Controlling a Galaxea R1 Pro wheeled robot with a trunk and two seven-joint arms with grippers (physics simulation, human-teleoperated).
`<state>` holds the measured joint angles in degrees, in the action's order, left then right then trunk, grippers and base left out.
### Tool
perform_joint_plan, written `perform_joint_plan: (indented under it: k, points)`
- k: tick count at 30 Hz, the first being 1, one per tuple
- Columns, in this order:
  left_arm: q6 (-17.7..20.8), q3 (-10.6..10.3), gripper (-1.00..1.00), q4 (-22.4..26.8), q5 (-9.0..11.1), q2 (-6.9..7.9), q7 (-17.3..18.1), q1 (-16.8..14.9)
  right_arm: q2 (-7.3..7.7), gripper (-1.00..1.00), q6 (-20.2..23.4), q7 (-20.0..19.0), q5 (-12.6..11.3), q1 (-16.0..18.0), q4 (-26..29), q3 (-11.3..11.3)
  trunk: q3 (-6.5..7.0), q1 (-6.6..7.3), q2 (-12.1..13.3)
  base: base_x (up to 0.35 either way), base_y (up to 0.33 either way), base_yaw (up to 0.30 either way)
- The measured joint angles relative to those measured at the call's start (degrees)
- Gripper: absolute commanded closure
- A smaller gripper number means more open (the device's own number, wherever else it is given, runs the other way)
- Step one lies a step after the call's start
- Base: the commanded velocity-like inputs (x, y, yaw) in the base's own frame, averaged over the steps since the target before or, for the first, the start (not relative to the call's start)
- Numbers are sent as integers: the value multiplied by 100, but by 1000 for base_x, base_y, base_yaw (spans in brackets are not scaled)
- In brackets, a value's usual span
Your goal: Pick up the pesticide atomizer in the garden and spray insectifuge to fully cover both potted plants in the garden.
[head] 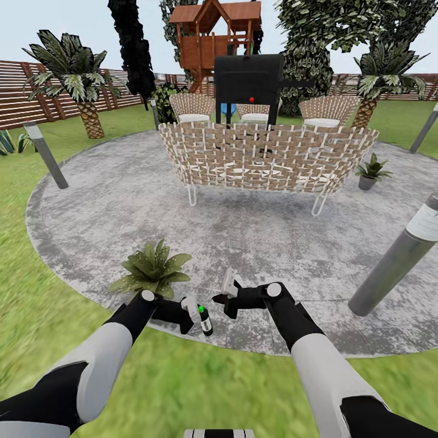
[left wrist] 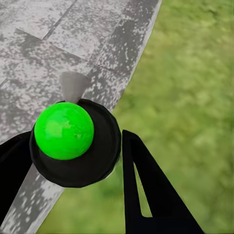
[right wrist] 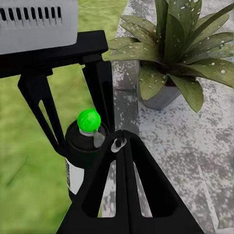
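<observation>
Two grippers meet at patio (head: 121, 201) edge beside near plant (head: 152, 271). Left gripper (head: 196, 314) clamped on upright atomizer (head: 205, 320), cap green. Right gripper (head: 224, 297) fingers together, tips near the cap; second plant (head: 371, 171) by sofa (head: 264, 158).

Bright flat daylight; faint shadows; blurry grass.

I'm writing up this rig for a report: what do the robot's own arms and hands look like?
Both arms have glossy white shells with black segments and a white round cap at the wrist. The left hand and right hand are black, with slim triangular open-frame fingers. A pale grey vented block sits on the left hand.
</observation>
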<state>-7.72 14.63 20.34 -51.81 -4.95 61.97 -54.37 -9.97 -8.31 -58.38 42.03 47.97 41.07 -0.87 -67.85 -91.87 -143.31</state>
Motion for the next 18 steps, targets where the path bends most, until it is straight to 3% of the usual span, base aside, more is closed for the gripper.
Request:
perform_joint_plan:
  k: [4, 7, 9, 18]
  points:
    - [-8, 3, 100, 0, 33, -8, 7, 0, 0, 100, -1, 0, 0, 0, -35, 0, 0, 0, 0, 0, 0, 0]
    - [-10, -2, 100, 0, 282, -17, 14, 0, 0, 100, 0, 0, 0, 0, -43, 0, 0, 0, 0, 0, 0, 0]
    - [-17, -5, 100, 0, 334, -18, 16, 0, 0, 100, -1, 0, 0, 0, -44, 0, 0, 0, 0, 0, 0, 0]
    - [-24, -4, 100, 0, 354, -87, 18, 0, 0, 100, -1, 0, 0, 0, -44, -8, 0, 0, 0, 0, 0, 0]
